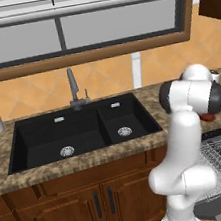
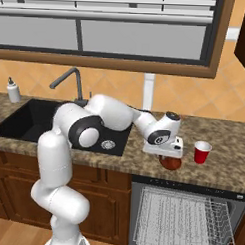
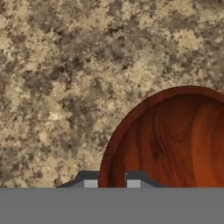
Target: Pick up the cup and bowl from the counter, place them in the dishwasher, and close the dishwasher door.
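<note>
Where jaws pinch its rim, bowl (image 3: pixel 175 140) gleams glossy red-brown.

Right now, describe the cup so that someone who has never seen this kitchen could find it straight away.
Find the brown speckled counter to the right of the black sink, above the open dishwasher. The cup stands upright there, just right of the dark red-brown bowl under the gripper. It is the small bright red one with a white rim, narrower than the bowl.

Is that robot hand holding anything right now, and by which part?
Yes: the gripper is pinching the bowl by its rim, one finger on each side of the wall.
</note>
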Tool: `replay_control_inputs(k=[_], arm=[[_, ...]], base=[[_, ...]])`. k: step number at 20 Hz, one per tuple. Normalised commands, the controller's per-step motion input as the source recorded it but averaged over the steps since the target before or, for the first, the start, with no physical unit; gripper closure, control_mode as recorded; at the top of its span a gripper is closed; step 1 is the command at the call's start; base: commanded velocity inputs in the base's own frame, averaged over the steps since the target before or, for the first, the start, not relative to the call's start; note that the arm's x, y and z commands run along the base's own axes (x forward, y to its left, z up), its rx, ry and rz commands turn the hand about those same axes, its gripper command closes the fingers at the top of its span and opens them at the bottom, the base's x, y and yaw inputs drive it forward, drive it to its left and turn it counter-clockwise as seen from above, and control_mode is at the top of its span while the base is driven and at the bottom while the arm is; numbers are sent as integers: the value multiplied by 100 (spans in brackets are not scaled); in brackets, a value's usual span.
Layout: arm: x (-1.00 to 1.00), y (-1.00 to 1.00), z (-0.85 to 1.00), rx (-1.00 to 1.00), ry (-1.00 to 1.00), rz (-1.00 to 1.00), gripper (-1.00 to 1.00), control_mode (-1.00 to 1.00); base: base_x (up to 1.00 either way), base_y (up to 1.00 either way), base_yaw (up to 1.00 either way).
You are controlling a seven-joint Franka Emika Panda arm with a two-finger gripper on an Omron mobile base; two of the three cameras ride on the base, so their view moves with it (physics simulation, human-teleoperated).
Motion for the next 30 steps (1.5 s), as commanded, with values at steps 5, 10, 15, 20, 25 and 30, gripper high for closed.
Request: replay_control_inputs(k=[5,10,15,20,25,30], arm=[[-93,1,0,0,-2,11,100,-100],[-99,-4,0,10,-10,3,100,-100],[-96,-34,5,25,-15,2,100,-100],[-68,-71,1,28,-4,0,100,-100],[-7,-78,29,14,5,0,100,-100],[20,-10,-11,0,19,3,100,-100]], base=[[0,0,0],[0,0,0],[0,0,0],[0,0,0],[0,0,0],[0,0,0]])
